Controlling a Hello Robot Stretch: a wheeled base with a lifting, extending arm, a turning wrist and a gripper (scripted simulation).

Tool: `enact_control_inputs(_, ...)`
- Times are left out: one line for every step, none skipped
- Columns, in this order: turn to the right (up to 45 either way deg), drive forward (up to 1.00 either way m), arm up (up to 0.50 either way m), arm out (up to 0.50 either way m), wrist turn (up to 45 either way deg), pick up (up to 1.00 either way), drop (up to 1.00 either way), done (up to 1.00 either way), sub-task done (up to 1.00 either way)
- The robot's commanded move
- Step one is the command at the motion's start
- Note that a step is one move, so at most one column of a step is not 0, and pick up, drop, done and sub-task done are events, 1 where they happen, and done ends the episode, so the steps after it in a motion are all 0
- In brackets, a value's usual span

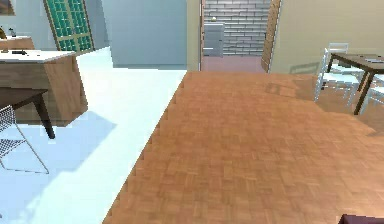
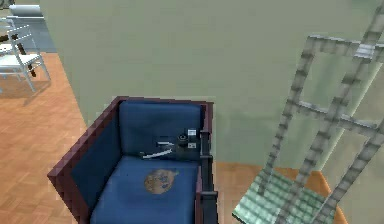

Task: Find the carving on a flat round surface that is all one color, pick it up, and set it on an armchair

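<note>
Here the gripper [image 2: 152, 155] shows in front of the back cushion of the blue armchair [image 2: 108, 142], above its seat. It sits at the end of the dark arm [image 2: 207, 188], which runs up along the armrest on the arm side view's right. Whether its thin fingers are spread or pressed together cannot be told, nor whether it holds anything. A small brownish lump [image 2: 160, 182], seemingly the carving, lies on the armchair's seat cushion, just below the gripper in the picture; whether the two touch is unclear. The lump looks roundish, slightly wider than tall, and its facing cannot be made out. Just beside the armchair, on the arm's side, stands a grey open-framed chair with a green seat. A white wire chair [image 2: 20, 55] stands well apart from the armchair's other side.
</note>
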Motion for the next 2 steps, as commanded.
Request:
enact_control_inputs(0.0, 0.00, 0.00, -0.08, 0.0, 0.00, 0.00, 0.00, 0.00)
enact_control_inputs(0.0, 0.00, 0.00, 0.00, 0.0, 0.00, 0.00, 1.00, 0.00)
